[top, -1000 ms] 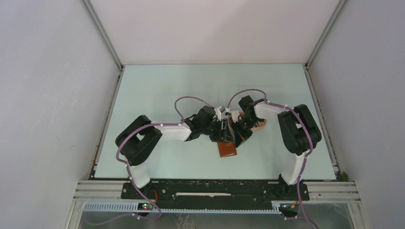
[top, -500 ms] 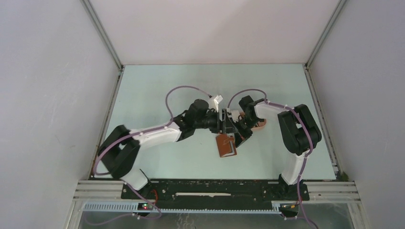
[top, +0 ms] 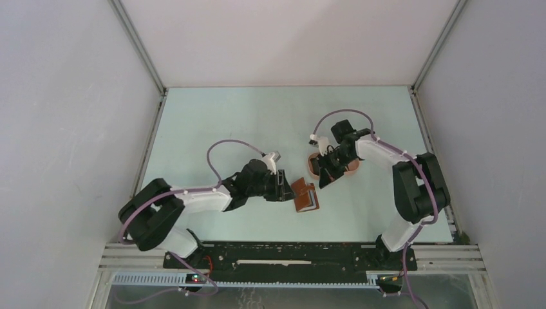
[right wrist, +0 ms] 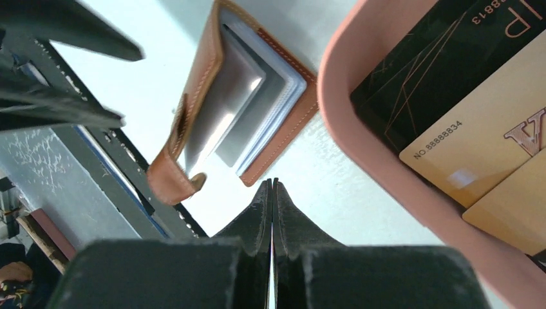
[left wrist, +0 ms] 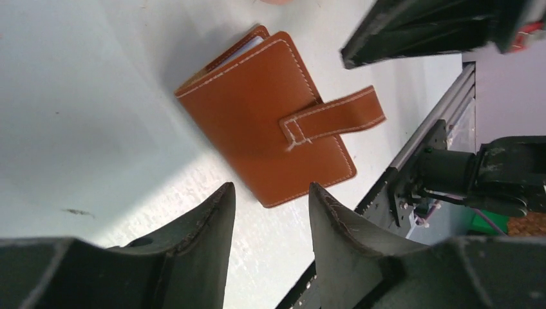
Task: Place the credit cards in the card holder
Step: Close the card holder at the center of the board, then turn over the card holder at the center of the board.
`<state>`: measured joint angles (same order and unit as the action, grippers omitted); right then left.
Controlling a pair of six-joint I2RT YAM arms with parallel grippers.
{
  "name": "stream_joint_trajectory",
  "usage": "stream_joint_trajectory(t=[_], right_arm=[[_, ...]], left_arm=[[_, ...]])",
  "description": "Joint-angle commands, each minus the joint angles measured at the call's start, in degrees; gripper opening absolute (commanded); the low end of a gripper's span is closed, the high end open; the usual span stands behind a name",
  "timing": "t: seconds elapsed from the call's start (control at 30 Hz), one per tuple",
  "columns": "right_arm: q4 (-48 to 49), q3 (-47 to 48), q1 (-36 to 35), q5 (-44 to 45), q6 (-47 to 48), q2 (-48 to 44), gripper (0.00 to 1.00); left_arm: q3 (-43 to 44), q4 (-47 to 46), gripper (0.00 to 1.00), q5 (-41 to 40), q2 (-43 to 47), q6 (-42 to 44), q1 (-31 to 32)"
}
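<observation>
The card holder (top: 301, 195), a reddish-brown leather wallet, lies on the table between the two grippers. In the left wrist view the card holder (left wrist: 257, 122) is folded almost closed with its snap tab (left wrist: 335, 114) hanging loose. My left gripper (left wrist: 270, 188) is open just short of it, with nothing between the fingers. Seen from the right wrist, the card holder (right wrist: 193, 84) gapes, showing clear sleeves. My right gripper (right wrist: 271, 185) is shut and empty, hovering between the holder and the pink tray (right wrist: 348, 135). A black credit card (right wrist: 438, 58) and a yellow-orange credit card (right wrist: 476, 135) lie in the tray.
In the top view my left gripper (top: 285, 187) sits left of the holder and my right gripper (top: 320, 179) just above it, at the pink tray (top: 349, 168). The table's front rail (top: 290, 248) is close in front of the holder.
The left arm has drawn back to the left, off the card holder. The right gripper has lifted away toward the tray. The holder now lies free on the table.
</observation>
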<state>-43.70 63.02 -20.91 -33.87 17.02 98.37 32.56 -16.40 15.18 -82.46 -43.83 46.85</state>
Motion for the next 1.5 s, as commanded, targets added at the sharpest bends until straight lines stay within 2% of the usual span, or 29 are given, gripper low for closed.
stream_joint_trajectory(t=[0.0, 0.13, 0.27, 0.37, 0.5, 0.73, 0.9, 1.07, 1.3, 1.47], right_arm=[[-2.2, 0.0, 1.7, -4.2, 5.6, -6.2, 0.0], [-1.4, -1.7, 2.0, -12.1, 10.1, -13.6, 0.0], [3.0, -3.2, -4.5, -13.6, 9.9, -15.6, 0.01], [3.7, -1.3, -8.0, -11.9, 7.3, -9.9, 0.02], [1.4, 1.0, -9.0, -10.6, 5.3, -1.7, 0.02], [2.8, 1.0, -8.2, 2.1, 1.8, 4.1, 0.02], [2.7, 1.0, -8.1, 7.9, 1.4, 6.9, 0.02], [1.9, 0.7, -7.8, 9.8, 1.7, 8.4, 0.02], [0.6, 0.7, -6.0, 9.2, 2.2, 10.0, 0.01], [0.0, 0.6, -4.8, 7.8, 2.7, 10.4, 0.01]], left_arm=[[1.7, -5.8, 0.51, -0.4, -3.6, -2.2, 0.1], [5.5, -1.5, 0.51, -1.4, -7.7, -2.0, 0.6], [7.6, 1.2, 0.51, -1.8, -11.1, -1.8, 1.1], [8.7, 3.6, 0.51, -2.8, -12.2, -1.1, 1.3], [9.8, 4.9, 0.51, -3.0, -13.9, -0.7, 1.5], [9.3, 2.6, 0.52, -2.1, -14.6, -1.5, 1.6], [4.9, -4.0, 0.62, -1.8, -12.1, -4.4, 1.1], [-0.8, -14.4, 0.7, 0.2, -12.1, -9.7, -0.3], [-2.8, -26.1, 0.69, 3.8, -18.1, -16.5, -0.6], [-2.6, -30.9, 0.59, 4.9, -22.2, -19.2, -0.5]])
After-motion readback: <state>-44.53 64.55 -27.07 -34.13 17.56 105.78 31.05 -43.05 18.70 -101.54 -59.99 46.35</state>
